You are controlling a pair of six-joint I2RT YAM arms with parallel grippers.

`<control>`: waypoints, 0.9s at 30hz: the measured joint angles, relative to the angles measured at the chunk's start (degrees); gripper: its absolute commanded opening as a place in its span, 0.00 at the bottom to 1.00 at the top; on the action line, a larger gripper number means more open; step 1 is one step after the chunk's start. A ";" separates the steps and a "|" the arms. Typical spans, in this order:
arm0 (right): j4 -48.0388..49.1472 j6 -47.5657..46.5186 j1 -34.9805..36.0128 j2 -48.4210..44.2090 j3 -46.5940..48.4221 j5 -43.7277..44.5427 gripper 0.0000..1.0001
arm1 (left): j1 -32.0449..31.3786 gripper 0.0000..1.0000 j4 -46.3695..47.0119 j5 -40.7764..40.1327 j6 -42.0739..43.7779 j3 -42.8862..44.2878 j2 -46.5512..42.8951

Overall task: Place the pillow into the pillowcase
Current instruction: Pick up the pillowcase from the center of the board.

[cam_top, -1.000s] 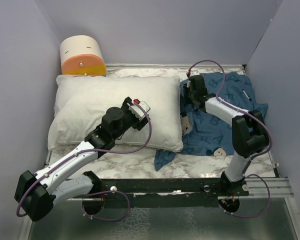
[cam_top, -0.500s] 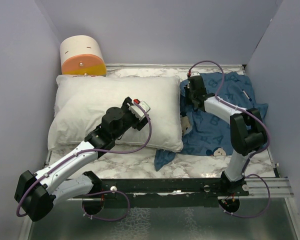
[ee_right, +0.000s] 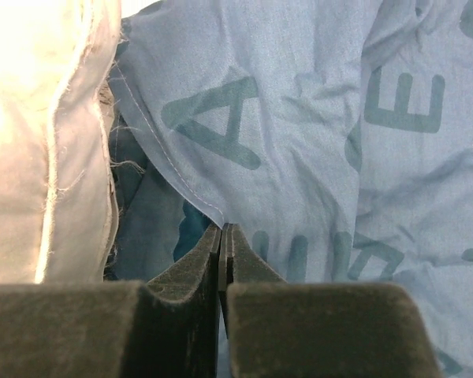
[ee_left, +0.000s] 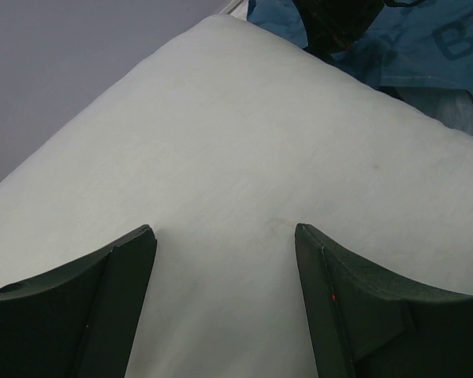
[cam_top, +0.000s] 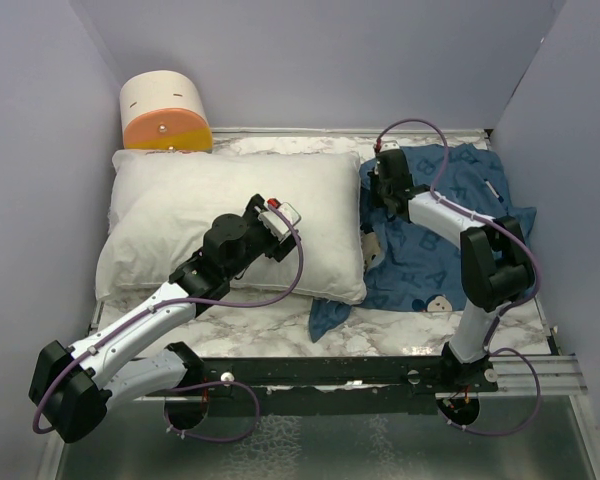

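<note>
Your right claw (ee_right: 223, 230) is clenched on the pillowcase (ee_right: 315, 118) hem beside the pillow (ee_right: 31, 118), likely to lift its mouth open for stuffing.

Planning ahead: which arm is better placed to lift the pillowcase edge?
Right: its fingers pinch the hem of the dark blue lettered fabric pillowcase; left fingers hover open above the plump white pillow.

I read the pillow (cam_top: 180, 195) as matt white cloth, frayed at its seam. The pillowcase (cam_top: 420, 262) is thin, smooth cloth; the tabletop (cam_top: 270, 325) is glossy, marble-patterned.
</note>
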 measured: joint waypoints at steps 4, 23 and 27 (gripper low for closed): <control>-0.04 -0.46 0.00 0.02 1.03 0.33 0.01 | 0.00 0.73 0.00 0.48 0.04 0.00 0.11; 2.56 -0.39 -2.36 2.43 12.20 -7.45 0.01 | 0.00 0.89 -10.64 12.55 17.99 15.67 7.19; 2.16 0.24 -3.54 5.75 16.13 -9.57 0.01 | 0.00 0.90 -14.95 13.11 19.80 26.03 17.29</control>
